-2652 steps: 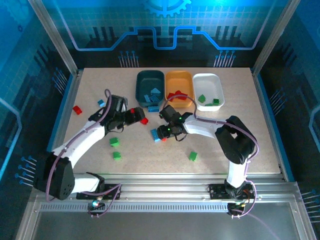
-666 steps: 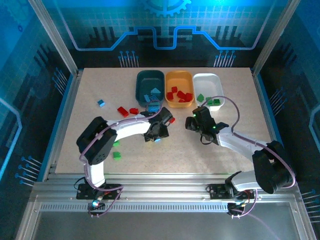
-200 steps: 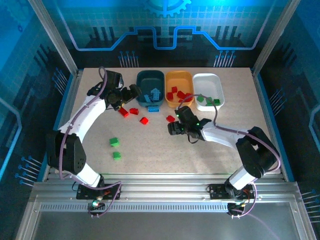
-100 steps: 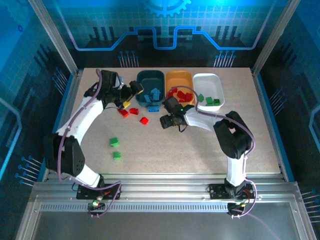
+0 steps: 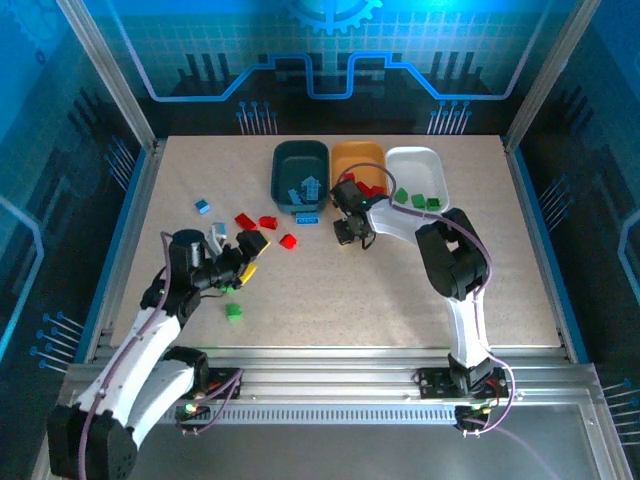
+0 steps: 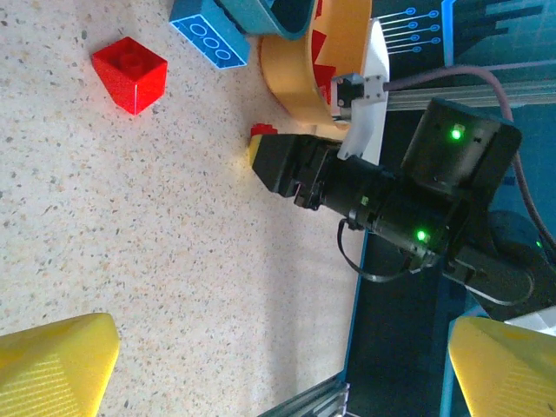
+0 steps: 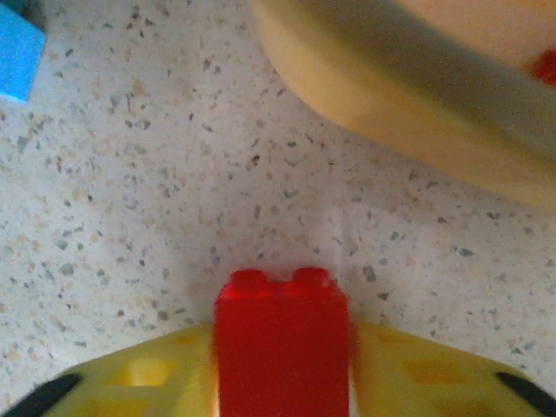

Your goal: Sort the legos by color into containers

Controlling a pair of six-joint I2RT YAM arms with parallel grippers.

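Left hand (image 5: 240,258) hangs wide open w/ nothing in it, over the table (image 5: 400,290), near a green lego (image 5: 232,311). Loose red legos (image 5: 267,222) lie btw it & the teal tub (image 5: 300,158). Right hand (image 5: 347,235) is squeezed on a red lego (image 7: 282,343), just beside the orange tub (image 7: 408,95). Only the tips hold it, so it might pop out, or bump the tub wall & fall outside.

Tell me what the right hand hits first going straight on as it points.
Probably the table, just under the red brick between its fingers: the right hand looks pitched steeply down. The yellow-orange tub lies just beyond, likely off that line; depth is unclear.
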